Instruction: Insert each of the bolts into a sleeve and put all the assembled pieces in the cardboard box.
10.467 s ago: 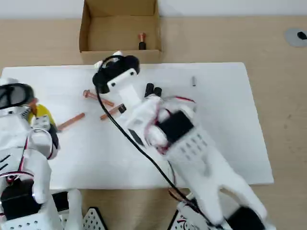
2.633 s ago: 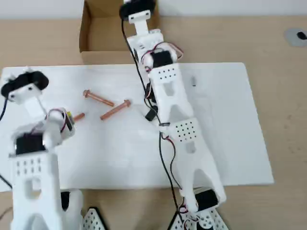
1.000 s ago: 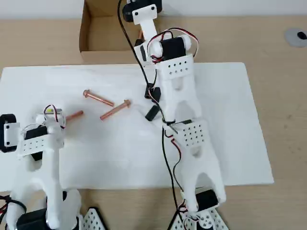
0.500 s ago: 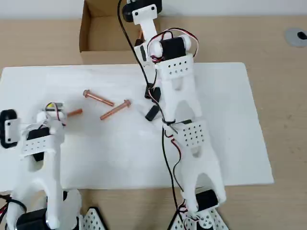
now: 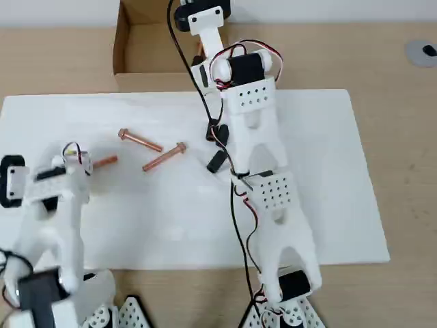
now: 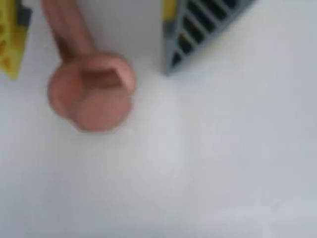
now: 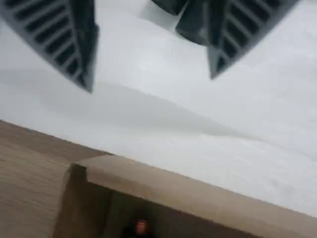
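Observation:
Three copper bolts lie on the white mat: one (image 5: 104, 162) by my left gripper (image 5: 72, 153), two more (image 5: 140, 140) (image 5: 164, 157) toward the middle. In the left wrist view that first bolt's head (image 6: 91, 94) sits between the yellow and grey fingers of my open left gripper (image 6: 89, 73), with a gap on each side. Three black sleeves (image 5: 218, 132) (image 5: 216, 161) lie beside the right arm. My right gripper (image 7: 151, 79) hangs open over the mat near the cardboard box (image 7: 163, 181), sleeves showing between its fingers. An assembled piece (image 7: 141, 226) lies inside the box.
The cardboard box (image 5: 171, 80) stands at the mat's far edge on the wooden table. The right arm stretches across the mat's middle up to the box. A grey disc (image 5: 420, 51) sits at the far right. The mat's right side is bare.
The right arm swung from the mat to the box, then drew back a little and has held still. The left arm pulled back from the mat's far left and settled at the nearest bolt.

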You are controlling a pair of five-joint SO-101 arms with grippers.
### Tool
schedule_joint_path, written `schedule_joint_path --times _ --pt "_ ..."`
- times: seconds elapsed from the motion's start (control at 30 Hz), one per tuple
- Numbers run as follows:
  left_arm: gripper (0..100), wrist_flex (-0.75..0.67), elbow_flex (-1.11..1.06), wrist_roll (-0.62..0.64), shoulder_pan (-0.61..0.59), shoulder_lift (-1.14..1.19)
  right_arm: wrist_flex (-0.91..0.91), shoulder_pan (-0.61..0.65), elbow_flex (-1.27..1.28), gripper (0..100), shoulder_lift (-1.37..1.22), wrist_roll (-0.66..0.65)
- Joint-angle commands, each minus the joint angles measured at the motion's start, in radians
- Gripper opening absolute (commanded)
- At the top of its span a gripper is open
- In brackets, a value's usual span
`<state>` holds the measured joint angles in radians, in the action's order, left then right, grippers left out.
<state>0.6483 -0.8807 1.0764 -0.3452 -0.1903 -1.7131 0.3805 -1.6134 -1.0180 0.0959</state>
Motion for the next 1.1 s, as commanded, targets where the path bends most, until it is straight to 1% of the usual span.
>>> schedule_joint_path --times 0.0,0.17,0.33,0.4,0.5,0.57,0.7,0.97,1.07 --pt "20 0.11 0.199 -0.008 0.025 0.208 -0.018 0.013 -0.054 18.7 0.101 0.0" --pt "20 0.327 0.437 -0.008 0.025 0.394 -0.032 0.013 -0.054 18.6 0.101 0.0" --pt "20 0.463 0.585 -0.002 0.021 0.515 -0.032 0.013 -0.054 18.6 0.101 0.0" --pt "17 0.506 0.631 -0.002 0.021 0.55 -0.032 0.013 -0.054 18.6 0.101 0.0" --pt "6 0.543 0.681 -0.011 0.021 0.587 -0.032 0.013 -0.054 18.6 0.101 0.0" --pt "1 0.551 0.706 -0.041 0.023 0.604 -0.032 0.013 -0.054 18.6 0.101 0.0" --pt "1 0.582 0.73 -0.046 0.021 0.622 -0.032 0.013 -0.054 18.6 0.101 0.0" --pt "1 0.592 0.732 -0.051 0.02 0.615 -0.032 0.013 -0.054 18.6 0.101 0.0" --pt "1 0.669 0.79 -0.075 0.026 0.615 -0.032 0.013 -0.054 18.6 0.101 0.0"
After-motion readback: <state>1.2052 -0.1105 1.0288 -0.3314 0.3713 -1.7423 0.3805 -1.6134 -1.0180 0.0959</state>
